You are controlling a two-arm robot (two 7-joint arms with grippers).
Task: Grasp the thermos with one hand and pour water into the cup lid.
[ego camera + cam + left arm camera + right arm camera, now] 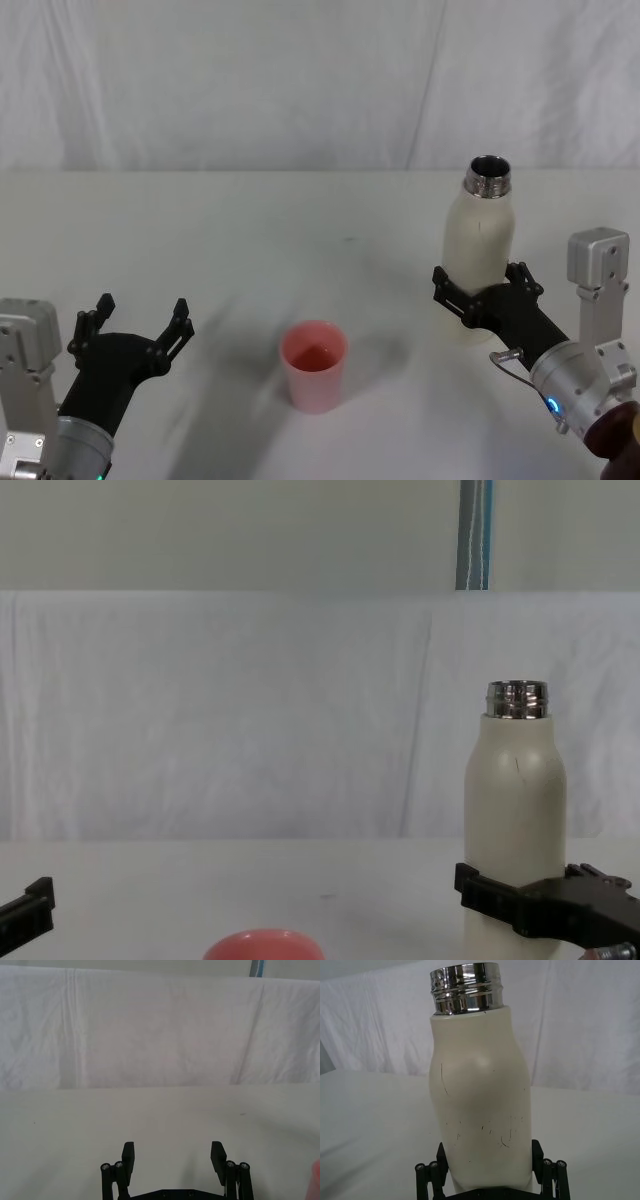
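Hidden or cut off: the base of the thermos (480, 240) sits behind the right gripper's fingers (452, 290) in the head view; the chest view crops the cup lid (264, 946) to its rim.
Hard to make out: whether the cup lid (314, 365) holds liquid; its inside looks pink, nothing more certain.
Thermos: upright on the table (250, 240), uncapped, steel neck bare, fine dark scratches on its cream body (480, 1110).
Right gripper (482, 289): open around the lower thermos, one finger on each side (538, 1155).
Cup lid: on the table to the left of the thermos, nearer the robot, well apart from it.
Left gripper (135, 325): far left of the thermos, beyond the cup lid, fingers apart (129, 1157), holding nothing.
Surface: white, matte table.
Room: wrinkled white cloth backdrop (230, 710) behind the thermos; a blue vertical strip (474, 535) above it.
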